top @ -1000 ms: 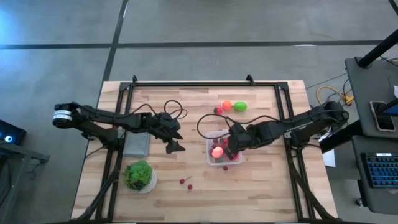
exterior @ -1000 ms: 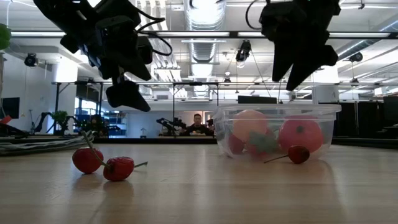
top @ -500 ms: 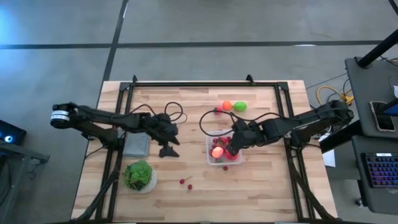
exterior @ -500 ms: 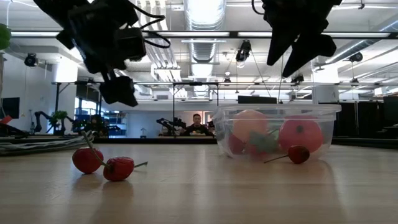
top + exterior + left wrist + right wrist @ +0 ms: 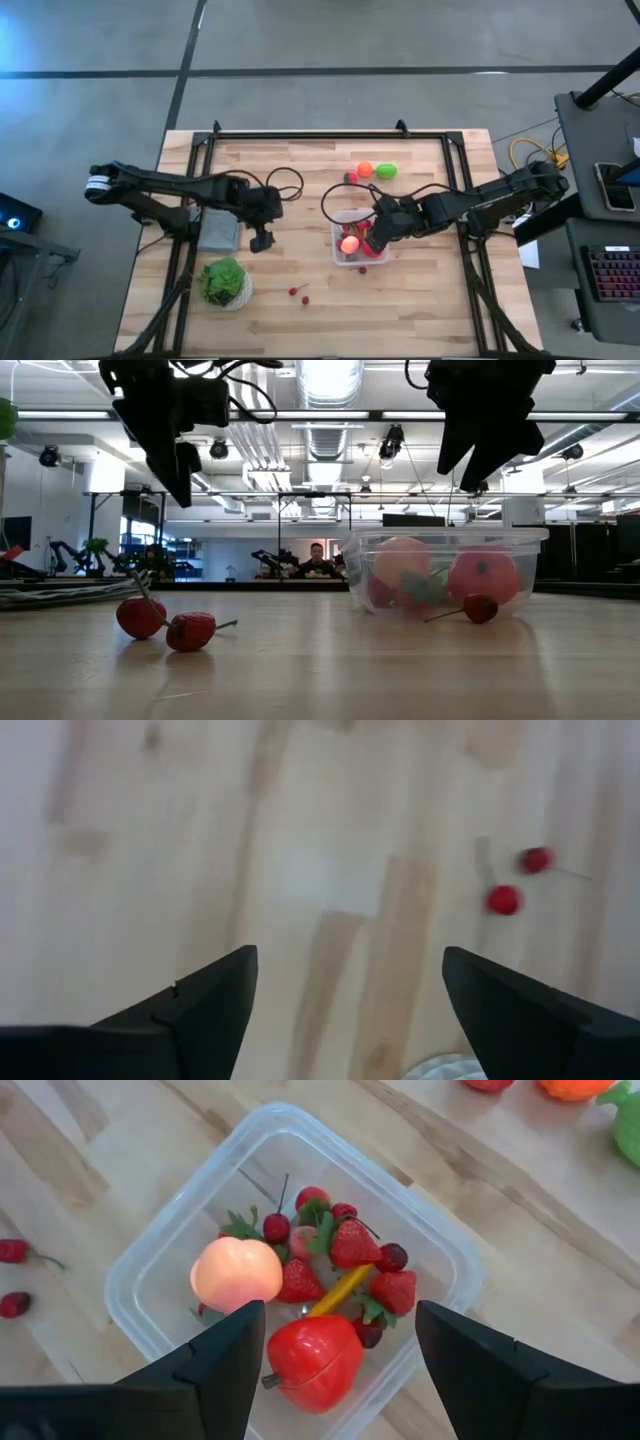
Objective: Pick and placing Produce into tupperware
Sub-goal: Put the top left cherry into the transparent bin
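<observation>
The clear tupperware stands right of the table's middle. It holds a peach-pink fruit, a big red fruit, strawberries and cherries. My right gripper hangs open above it, nothing between its fingers. My left gripper hangs open above bare wood, left of the box, with nothing in it. Two loose cherries lie on the table nearer the front edge. An orange piece, a green one and a small red one lie beyond the box.
A leafy green head in a white bowl stands at the near left, with a flat grey slab just beyond it. One cherry lies on the table against the box's near side. Bare wood stretches along the table's near edge.
My left gripper has risen and drawn back a little toward the table's left, tipping from a flatter slant to point more steeply down. My right gripper has stayed above the box. No produce has moved.
</observation>
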`<control>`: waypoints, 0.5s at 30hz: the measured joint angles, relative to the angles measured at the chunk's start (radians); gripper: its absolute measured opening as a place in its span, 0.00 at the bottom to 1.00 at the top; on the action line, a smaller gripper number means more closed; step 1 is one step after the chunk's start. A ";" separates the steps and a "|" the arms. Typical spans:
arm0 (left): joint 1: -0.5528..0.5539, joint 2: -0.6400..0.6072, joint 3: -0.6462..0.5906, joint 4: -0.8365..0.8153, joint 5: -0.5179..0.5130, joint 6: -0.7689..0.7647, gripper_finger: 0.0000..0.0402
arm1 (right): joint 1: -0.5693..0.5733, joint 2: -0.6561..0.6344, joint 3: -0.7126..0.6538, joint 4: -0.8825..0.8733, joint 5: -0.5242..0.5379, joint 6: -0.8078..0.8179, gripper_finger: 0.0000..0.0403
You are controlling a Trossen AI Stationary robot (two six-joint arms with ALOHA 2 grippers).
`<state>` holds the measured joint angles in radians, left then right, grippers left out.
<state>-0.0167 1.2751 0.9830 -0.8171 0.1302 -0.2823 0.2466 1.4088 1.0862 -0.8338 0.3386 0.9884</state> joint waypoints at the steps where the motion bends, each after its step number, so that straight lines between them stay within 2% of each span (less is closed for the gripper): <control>1: -0.009 0.016 0.017 -0.023 -0.022 -0.001 0.75 | 0.000 0.000 0.000 -0.001 0.000 0.013 0.62; 6: -0.089 0.098 0.086 -0.089 -0.082 0.001 0.75 | 0.000 0.000 0.002 0.007 0.002 0.134 0.62; 15: -0.308 0.175 0.109 -0.072 -0.055 -0.007 0.75 | 0.074 0.000 0.002 0.006 0.002 0.360 0.63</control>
<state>-0.3244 1.4496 1.0916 -0.8894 0.0748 -0.2892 0.3202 1.4090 1.0882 -0.8274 0.3403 1.3488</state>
